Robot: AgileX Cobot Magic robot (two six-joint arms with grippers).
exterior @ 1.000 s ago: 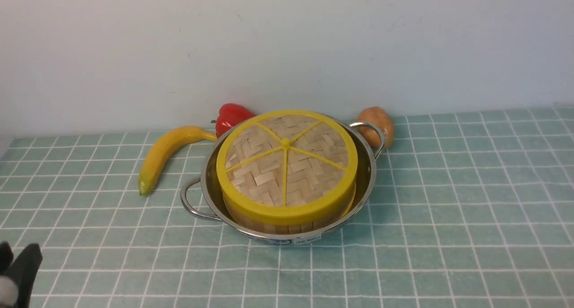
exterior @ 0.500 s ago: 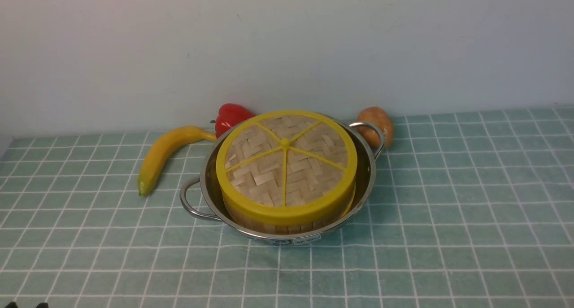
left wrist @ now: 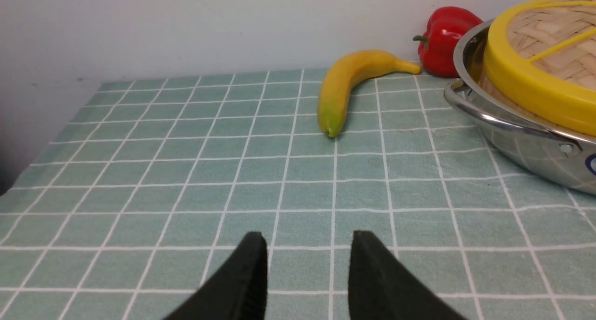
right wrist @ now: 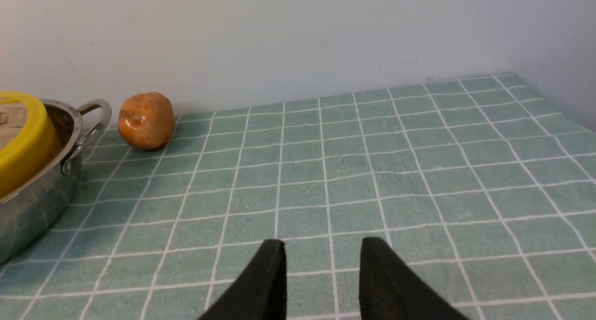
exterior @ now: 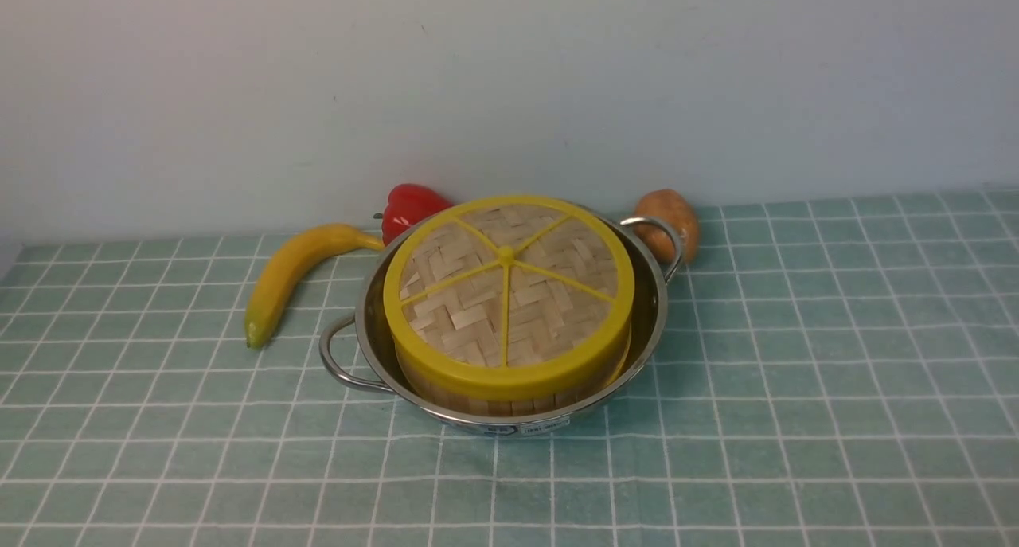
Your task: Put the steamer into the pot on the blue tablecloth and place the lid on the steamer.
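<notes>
While both arms are sitting out of the front view, each wrist camera is showing its own gripper nearest of all: the left gripper (left wrist: 307, 259) is hanging over bare cloth (exterior: 796, 388) with its two black fingers parted by a moderate gap and nothing between them, and the right gripper (right wrist: 323, 264) is doing the same on the right side, parted and gripping nothing.

Farther out, in the middle of the cloth, the pot (exterior: 649, 308) is resting flat, one loop handle pointing near-left and the other far-right. A small label (exterior: 545, 427) is showing on its near wall, but the writing on it is too small to read. Inside the pot the steamer (exterior: 509, 404) is sitting, only a strip of its slatted side showing under the lid (exterior: 509, 292), which is lying on top and covering it, slightly tilted toward the camera.

Left of the pot a banana (exterior: 290, 272) is lying well apart from the left gripper, its green tip nearer. Beyond the pot, by the wall, a red pepper (exterior: 406, 209) is peeking out on the left, and a potato (exterior: 673, 220) is sitting just beside the far-right handle.
</notes>
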